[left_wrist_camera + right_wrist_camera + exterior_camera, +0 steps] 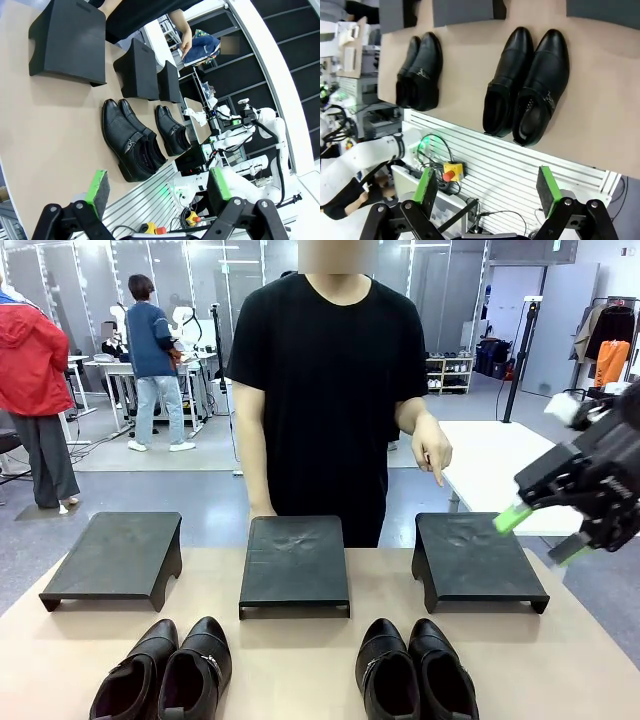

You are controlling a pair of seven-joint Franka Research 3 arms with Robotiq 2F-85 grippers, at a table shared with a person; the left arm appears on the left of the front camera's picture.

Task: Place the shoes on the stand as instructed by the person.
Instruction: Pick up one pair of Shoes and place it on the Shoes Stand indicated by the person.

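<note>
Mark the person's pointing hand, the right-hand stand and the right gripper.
pointing hand (431,447): front view, back of the hand.
right-hand stand (480,560): front view, middle of its top face.
right gripper (541,535): front view, midway between its open fingertips.

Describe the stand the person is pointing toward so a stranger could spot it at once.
On the tan table, three low black stands sit in a row before the person. Take the right stand, at the robot's right end. Unlike the middle stand and left stand, it sits nearest the person's downward-pointing hand.
</note>
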